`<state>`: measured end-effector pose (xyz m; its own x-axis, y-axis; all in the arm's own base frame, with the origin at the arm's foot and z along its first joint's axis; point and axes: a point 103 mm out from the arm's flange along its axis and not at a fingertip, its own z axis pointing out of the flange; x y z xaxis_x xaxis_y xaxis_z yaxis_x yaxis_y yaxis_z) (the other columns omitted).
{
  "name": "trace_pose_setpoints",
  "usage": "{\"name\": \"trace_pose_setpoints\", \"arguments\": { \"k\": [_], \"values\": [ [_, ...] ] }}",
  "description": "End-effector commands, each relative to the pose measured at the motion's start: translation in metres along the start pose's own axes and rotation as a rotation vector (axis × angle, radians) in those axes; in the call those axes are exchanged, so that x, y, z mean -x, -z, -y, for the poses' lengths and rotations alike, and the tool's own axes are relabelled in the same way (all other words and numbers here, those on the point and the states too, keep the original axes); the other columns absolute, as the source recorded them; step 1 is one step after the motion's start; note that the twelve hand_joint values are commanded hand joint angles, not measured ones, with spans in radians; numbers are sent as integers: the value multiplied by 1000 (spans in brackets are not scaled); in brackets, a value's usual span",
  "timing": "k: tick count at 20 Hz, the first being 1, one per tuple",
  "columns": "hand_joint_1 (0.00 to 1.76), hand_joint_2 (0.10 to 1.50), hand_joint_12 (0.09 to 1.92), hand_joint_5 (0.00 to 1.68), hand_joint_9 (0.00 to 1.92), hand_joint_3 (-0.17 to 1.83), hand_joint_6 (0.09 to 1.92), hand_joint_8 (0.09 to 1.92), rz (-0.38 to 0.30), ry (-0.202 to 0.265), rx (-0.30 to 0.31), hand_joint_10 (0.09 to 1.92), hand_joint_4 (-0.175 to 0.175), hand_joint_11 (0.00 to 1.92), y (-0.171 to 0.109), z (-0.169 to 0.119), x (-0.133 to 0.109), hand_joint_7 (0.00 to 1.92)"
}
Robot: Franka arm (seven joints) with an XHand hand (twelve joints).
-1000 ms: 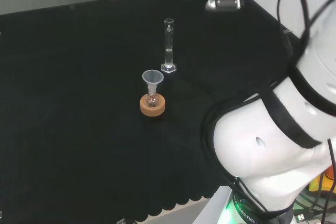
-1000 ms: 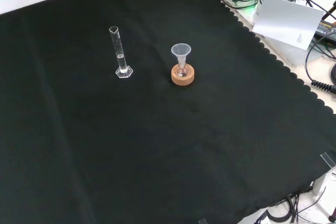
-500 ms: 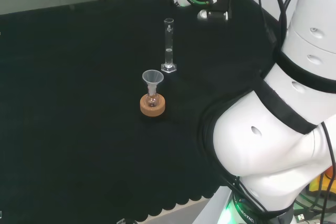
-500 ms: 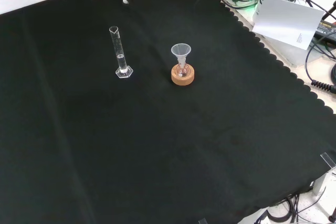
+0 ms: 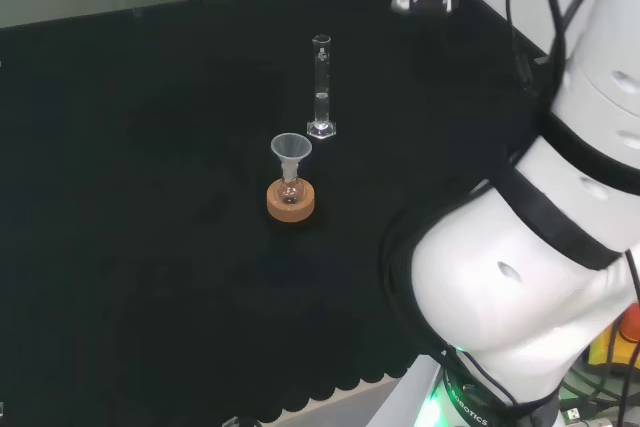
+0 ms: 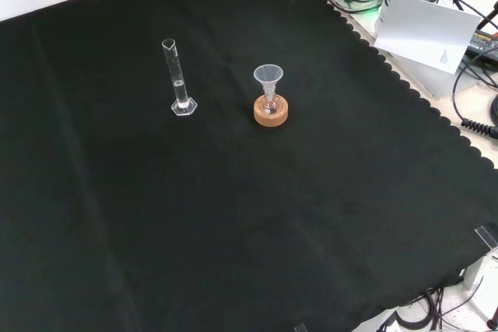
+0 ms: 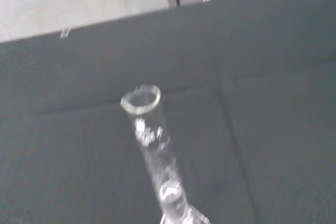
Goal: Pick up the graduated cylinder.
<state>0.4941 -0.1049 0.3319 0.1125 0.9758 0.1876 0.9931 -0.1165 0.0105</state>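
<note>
Graduated cylinder (image 5: 321, 87) standing upright, probably light, slippery, fragile; grasping mid-tube looks best. Robot hand's finger state: cannot tell.

Bench under black cloth, with two pieces of glassware standing on it.

The black cloth (image 6: 233, 215) covers the bench and ends in a scalloped edge. The graduated cylinder (image 6: 180, 79) stands upright on its hexagonal foot. Taking it as the landmark, a cork ring (image 6: 271, 111) sits to its right in the front view, well apart, bearing a small flask with a clear funnel (image 6: 268, 77) in its neck; in the head view the cork ring (image 5: 291, 199) lies nearer than the graduated cylinder (image 5: 321, 87).
</note>
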Motion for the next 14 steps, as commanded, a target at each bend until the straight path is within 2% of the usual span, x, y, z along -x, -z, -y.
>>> {"name": "trace_pose_setpoints", "arguments": {
  "k": [1, 8, 14],
  "values": [
    [624, 1139, 1348, 441, 493, -175, 87, 640, -192, 40, -125, 604, -45, 266, -90, 6, 9, 266],
    [671, 1121, 1345, 443, 495, -175, 87, 645, -188, 50, -118, 605, -48, 260, -96, 6, 11, 262],
    [778, 1087, 1342, 487, 550, -175, 87, 664, -249, 60, -113, 609, -52, 304, -105, 8, 18, 304]
  ]
}}
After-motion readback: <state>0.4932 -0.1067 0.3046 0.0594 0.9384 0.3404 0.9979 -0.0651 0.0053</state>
